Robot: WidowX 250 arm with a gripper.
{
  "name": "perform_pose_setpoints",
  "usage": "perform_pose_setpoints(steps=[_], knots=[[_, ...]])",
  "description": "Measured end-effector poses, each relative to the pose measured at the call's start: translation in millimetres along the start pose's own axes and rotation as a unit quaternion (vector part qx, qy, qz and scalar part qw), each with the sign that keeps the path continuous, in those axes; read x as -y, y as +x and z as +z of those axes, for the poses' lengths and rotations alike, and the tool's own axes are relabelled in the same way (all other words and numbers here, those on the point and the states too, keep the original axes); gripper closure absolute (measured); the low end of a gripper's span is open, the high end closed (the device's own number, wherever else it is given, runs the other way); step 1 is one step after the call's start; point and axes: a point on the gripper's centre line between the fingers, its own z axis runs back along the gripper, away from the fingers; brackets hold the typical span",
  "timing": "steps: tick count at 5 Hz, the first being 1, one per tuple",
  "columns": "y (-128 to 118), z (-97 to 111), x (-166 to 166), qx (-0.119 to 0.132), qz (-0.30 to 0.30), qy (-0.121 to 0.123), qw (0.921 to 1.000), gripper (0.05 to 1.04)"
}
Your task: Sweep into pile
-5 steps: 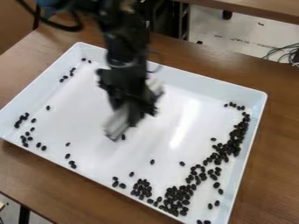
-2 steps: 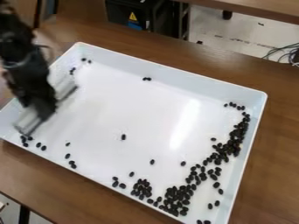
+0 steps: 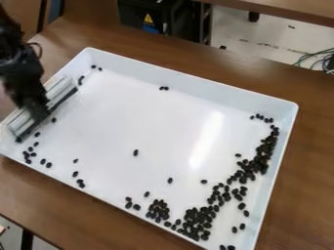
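At the left side of the white tray [image 3: 196,80], my gripper [image 3: 36,108] holds a wide sweeper with a dark blade [image 3: 65,97], set down along the tray's left wall. Its fingertips are partly hidden at the sweeper's middle. Dark beans [image 3: 251,168] form a thick band along the right side, running down to the front corner, with a dense cluster [image 3: 198,222] there. A smaller clump [image 3: 157,211] sits left of that cluster. Several loose beans [image 3: 36,144] lie just right of and below the blade, and a few others are scattered over the tray floor.
The tray rests on a brown wooden table [image 3: 313,161], its raised walls enclosing the beans. Behind the table stand a black box [image 3: 147,14] with a warning label and another table edge [image 3: 287,10]. Cables [image 3: 316,59] lie at the far right.
The gripper and sweeper have moved from the tray's middle to its left wall, uncovering two beans by the back wall. The lone bean near the middle has shifted slightly left.
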Motion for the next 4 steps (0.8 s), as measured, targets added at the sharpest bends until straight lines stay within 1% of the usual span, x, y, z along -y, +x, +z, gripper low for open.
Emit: perform_pose_setpoints(steps=[1,2,3,4], knots=[[-1,-7,1,-0.008,-0.003,-0.005,1.0000,0.724],[-11,-12,10,-0.014,-0.010,0.003,0.9998,0.724],[-31,-6,26,-0.019,0.010,0.024,0.9995,0.724],[-44,-4,38,0.002,0.023,0.026,0.9994,0.725]])
